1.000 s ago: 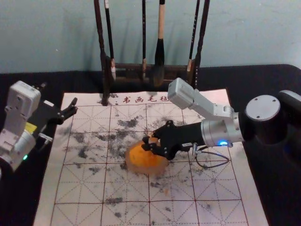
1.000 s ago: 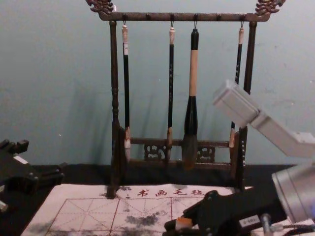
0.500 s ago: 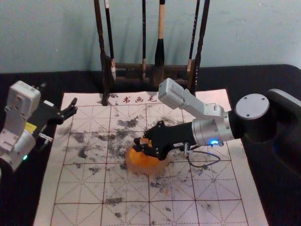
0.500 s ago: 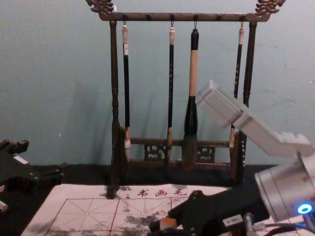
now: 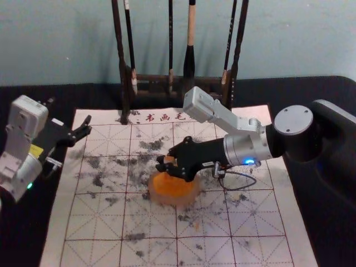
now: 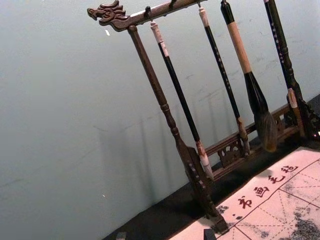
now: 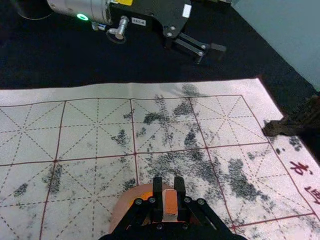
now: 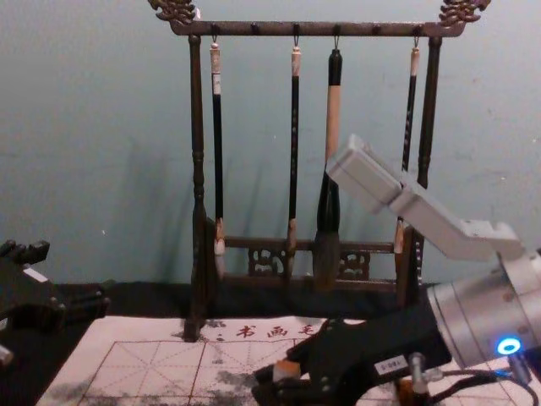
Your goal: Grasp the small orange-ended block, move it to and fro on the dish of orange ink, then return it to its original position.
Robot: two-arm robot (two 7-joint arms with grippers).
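My right gripper (image 5: 163,164) is shut on the small block (image 5: 169,159), over the far part of the orange ink dish (image 5: 173,199). In the right wrist view the block (image 7: 170,202), orange on its upper face and pale below, stands between the fingers of the right gripper (image 7: 169,192), with the dish (image 7: 120,211) beneath and beside them. Whether the block touches the ink cannot be told. The chest view also has the block (image 8: 286,370) at the right gripper's tips. My left gripper (image 5: 87,125) is parked at the mat's far left corner, open and holding nothing.
A dark wooden rack (image 8: 197,152) with several hanging brushes stands behind the mat. The white calligraphy mat (image 5: 100,222) has red grid lines and dark ink stains, and lies on a black cloth (image 5: 328,222). My right arm reaches across the mat's right side.
My right gripper has moved left and a little away from me, carrying the block across the dish. More of the orange ink is uncovered. My left arm has stayed still.
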